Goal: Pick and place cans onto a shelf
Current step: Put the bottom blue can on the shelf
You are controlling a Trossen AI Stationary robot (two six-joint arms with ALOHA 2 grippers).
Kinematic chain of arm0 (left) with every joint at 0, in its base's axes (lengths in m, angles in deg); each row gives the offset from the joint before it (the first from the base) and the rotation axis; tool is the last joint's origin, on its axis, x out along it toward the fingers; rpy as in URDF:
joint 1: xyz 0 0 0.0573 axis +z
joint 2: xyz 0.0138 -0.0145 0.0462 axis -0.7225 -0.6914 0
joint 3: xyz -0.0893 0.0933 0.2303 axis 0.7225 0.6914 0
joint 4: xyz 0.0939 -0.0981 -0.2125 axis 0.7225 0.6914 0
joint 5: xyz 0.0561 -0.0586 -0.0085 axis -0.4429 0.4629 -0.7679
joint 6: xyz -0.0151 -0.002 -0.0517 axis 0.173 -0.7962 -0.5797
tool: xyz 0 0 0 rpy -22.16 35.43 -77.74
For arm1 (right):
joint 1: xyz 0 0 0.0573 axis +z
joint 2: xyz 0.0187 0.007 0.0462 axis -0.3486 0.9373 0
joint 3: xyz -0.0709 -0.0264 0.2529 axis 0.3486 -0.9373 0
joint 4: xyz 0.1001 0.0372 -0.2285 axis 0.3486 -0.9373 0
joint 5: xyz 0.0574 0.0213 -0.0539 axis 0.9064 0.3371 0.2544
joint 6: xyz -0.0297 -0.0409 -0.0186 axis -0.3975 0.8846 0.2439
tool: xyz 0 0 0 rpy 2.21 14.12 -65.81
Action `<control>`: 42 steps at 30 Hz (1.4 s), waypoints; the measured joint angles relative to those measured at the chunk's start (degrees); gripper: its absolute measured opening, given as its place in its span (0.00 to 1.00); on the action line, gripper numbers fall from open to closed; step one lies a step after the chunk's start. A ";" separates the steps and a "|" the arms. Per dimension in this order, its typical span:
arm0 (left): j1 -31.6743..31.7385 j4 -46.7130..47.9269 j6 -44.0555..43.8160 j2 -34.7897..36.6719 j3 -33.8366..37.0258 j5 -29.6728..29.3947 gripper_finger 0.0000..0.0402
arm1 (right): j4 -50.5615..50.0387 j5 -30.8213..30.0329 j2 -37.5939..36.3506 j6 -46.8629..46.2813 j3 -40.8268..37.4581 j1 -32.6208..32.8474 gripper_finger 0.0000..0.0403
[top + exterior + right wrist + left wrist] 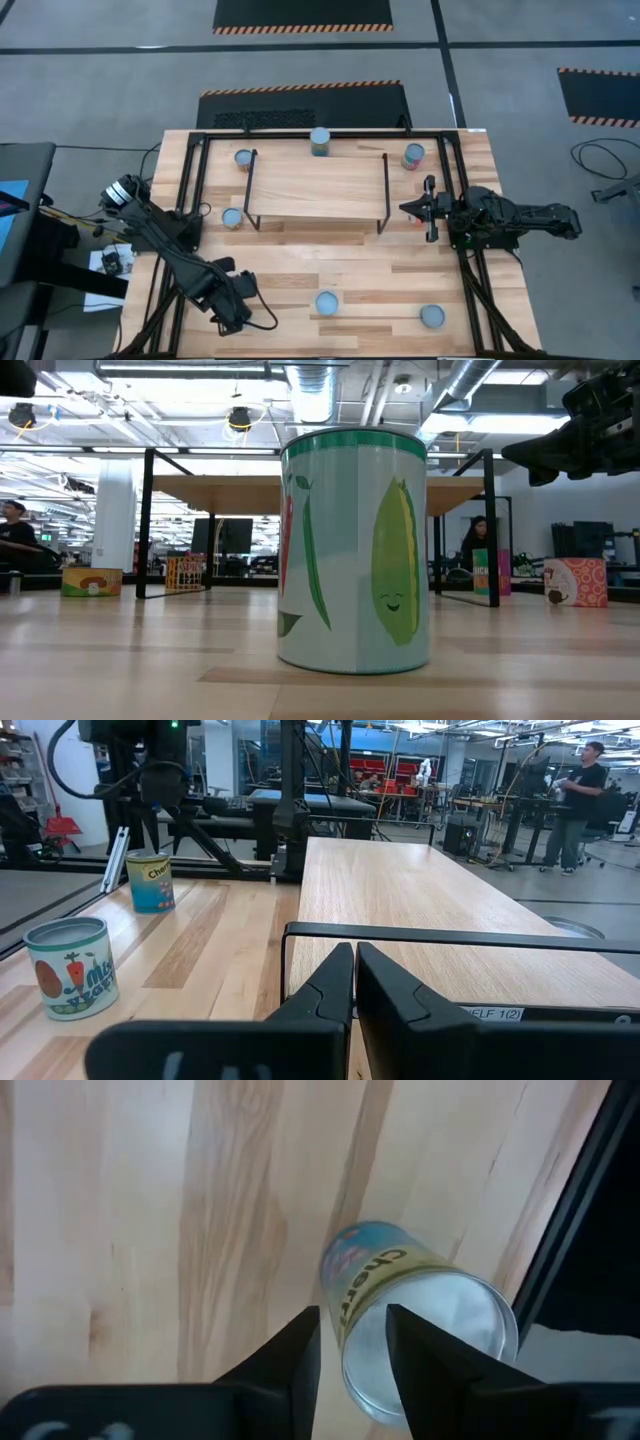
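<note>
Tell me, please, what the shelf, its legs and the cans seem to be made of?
The shelf: light wood with visible grain, smooth and matte, probably unvarnished or lightly sealed. Its legs: thin black rods, likely painted metal. The cans: probably tin with a glossy printed paper or film label; the tops look dull silvery grey, which suggests metal.
</note>
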 joint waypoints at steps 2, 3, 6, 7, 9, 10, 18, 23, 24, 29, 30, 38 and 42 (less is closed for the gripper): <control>0.00 0.00 0.10 0.00 0.00 -0.66 0.25 | 0.01 0.00 -0.01 0.00 0.01 0.00 0.10; 0.00 -0.02 0.48 0.00 0.00 -0.83 0.25 | 0.02 -0.01 0.00 0.00 0.01 0.00 0.10; -0.07 -1.14 1.20 0.02 0.61 -0.81 0.25 | 0.02 -0.01 0.00 0.00 0.00 0.00 0.10; -0.07 -1.62 1.20 0.02 1.05 -0.76 0.25 | 0.00 0.01 0.00 0.00 0.00 0.00 0.10; -0.07 -2.63 1.75 0.02 1.98 -0.27 0.25 | 0.01 -0.01 -0.01 0.00 0.01 0.00 0.10; -0.07 -3.44 2.04 0.02 2.45 0.09 0.25 | 0.00 -0.01 0.00 0.00 0.01 0.00 0.10; -0.07 -4.89 4.60 0.07 2.64 0.71 0.19 | 0.01 -0.01 0.00 0.00 0.01 0.00 0.10; -0.07 -7.37 6.88 0.07 2.67 0.54 0.06 | 0.01 -0.01 0.00 0.00 0.01 0.00 0.10; -0.07 -7.96 7.42 0.07 2.67 0.37 0.03 | 0.02 -0.01 0.00 0.00 0.00 0.00 0.10; 0.99 -9.10 7.84 0.10 2.67 -2.42 0.00 | 0.00 -0.01 0.00 0.00 0.00 0.00 0.10; 1.50 -9.09 7.86 0.29 2.64 -2.95 0.00 | 0.01 -0.01 0.00 0.00 0.00 0.00 0.10; 10.00 -10.01 11.27 5.64 1.68 -4.89 0.00 | 0.02 -0.01 -0.01 0.00 0.01 0.00 0.10; 16.82 -12.12 15.69 8.80 1.62 -5.49 0.00 | 0.01 -0.01 -0.01 0.00 0.00 0.00 0.10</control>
